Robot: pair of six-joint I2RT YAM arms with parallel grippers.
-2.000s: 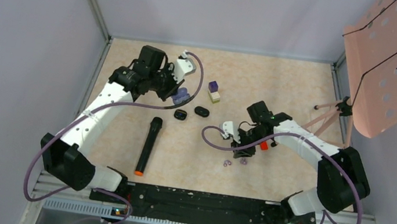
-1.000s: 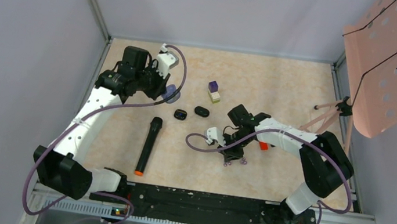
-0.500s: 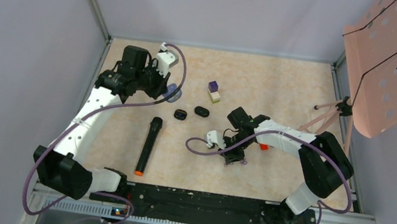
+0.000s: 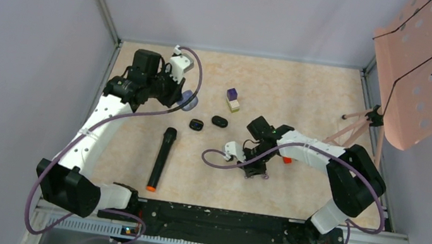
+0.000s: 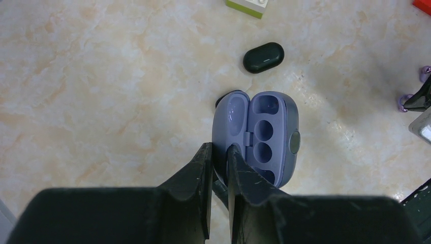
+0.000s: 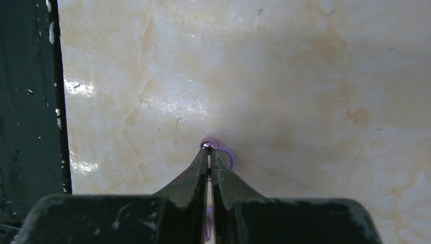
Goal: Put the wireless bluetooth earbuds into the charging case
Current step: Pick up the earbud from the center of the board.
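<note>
My left hand [image 5: 219, 148] was clenched on the open lid of the lavender charging case [image 5: 272, 129], holding it over the far-left part of the bench [image 4: 312, 97] with its wells facing up. The grey oval badge on its body was too blurred to read. My right hand [image 6: 209, 150] was pinched on a pale purple ring [image 6: 208, 143] lying on the bench near the middle. 2 black oval pieces [image 4: 220, 121] lay between my hands, near a black microphone [image 4: 161, 152].
</note>
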